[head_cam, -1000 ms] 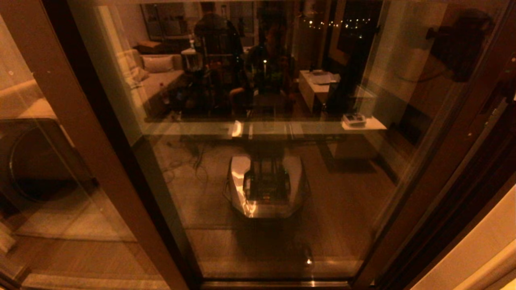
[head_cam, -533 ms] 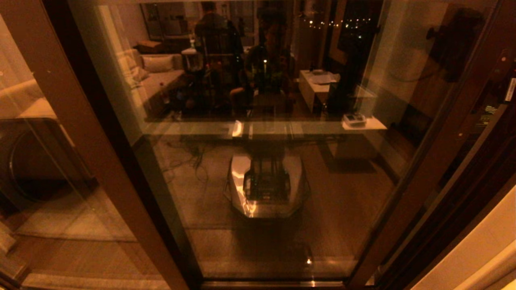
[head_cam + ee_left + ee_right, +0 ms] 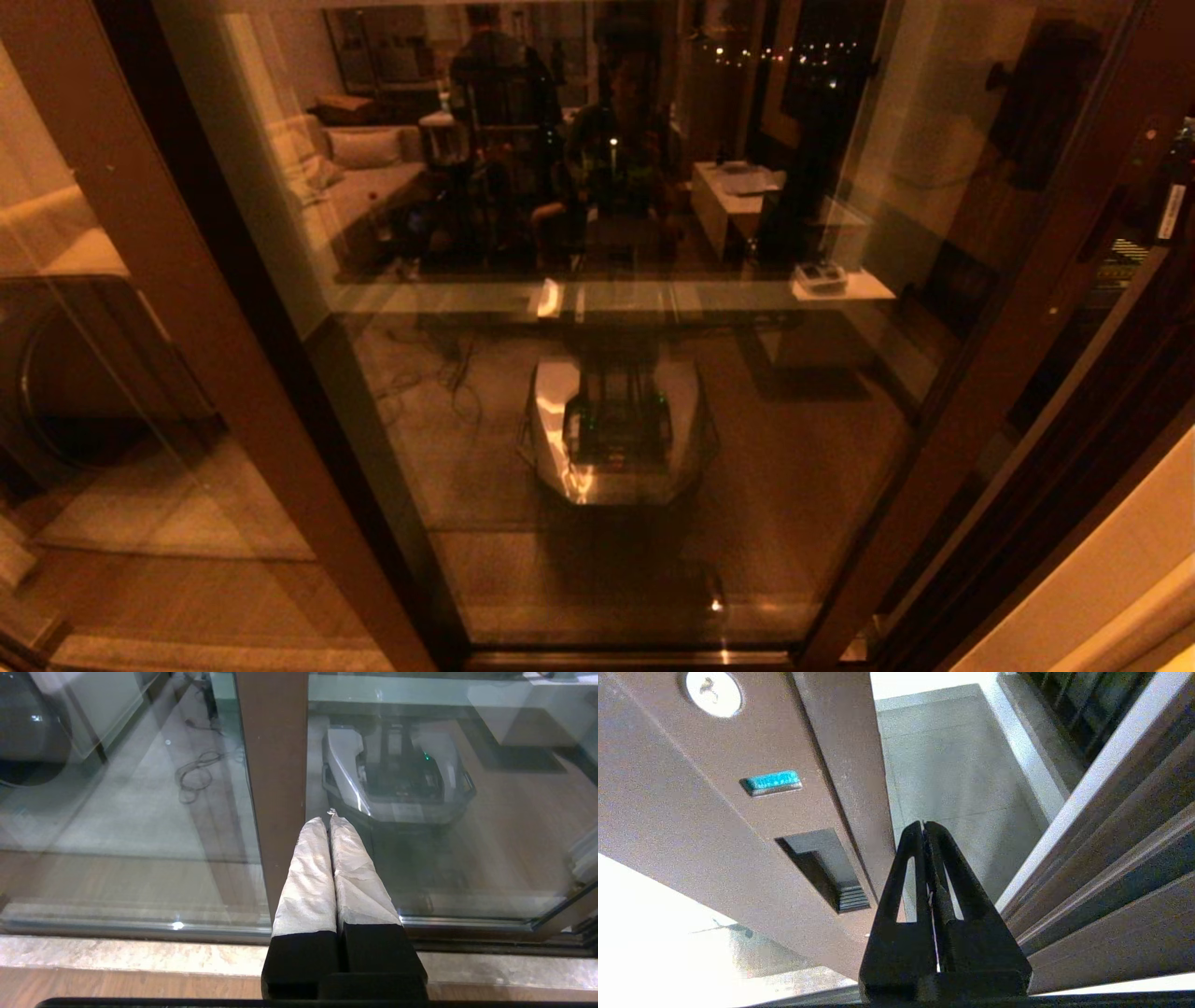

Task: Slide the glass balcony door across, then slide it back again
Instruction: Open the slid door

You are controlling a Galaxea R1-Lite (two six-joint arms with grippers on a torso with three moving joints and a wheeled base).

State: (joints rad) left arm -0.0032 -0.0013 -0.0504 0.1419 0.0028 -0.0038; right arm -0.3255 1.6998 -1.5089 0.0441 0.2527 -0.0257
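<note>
The glass balcony door (image 3: pixel 653 420) fills the head view and reflects the room and my own base. Its dark brown right rail (image 3: pixel 1013 345) carries the handle slot (image 3: pixel 1100 224). In the right wrist view the same rail shows the handle slot (image 3: pixel 822 870), a blue sticker (image 3: pixel 771 782) and the round lock (image 3: pixel 713 693). My right gripper (image 3: pixel 923 825) is shut and empty, in the gap just past the rail's edge. My left gripper (image 3: pixel 327 820), with white-wrapped fingers, is shut low in front of a brown upright (image 3: pixel 273 765).
The narrower brown-framed pane (image 3: pixel 187 308) stands at the left, with a dark round appliance (image 3: pixel 84 383) behind it. The grooved door jamb (image 3: pixel 1111 858) and a cream wall (image 3: pixel 1120 579) bound the right. Grey balcony tiles (image 3: pixel 952 765) show through the gap. A stone sill (image 3: pixel 140 956) runs along the bottom track.
The door's right rail has slid leftward in the head view, and the gap between it and the jamb has widened. The handle slot now shows.
</note>
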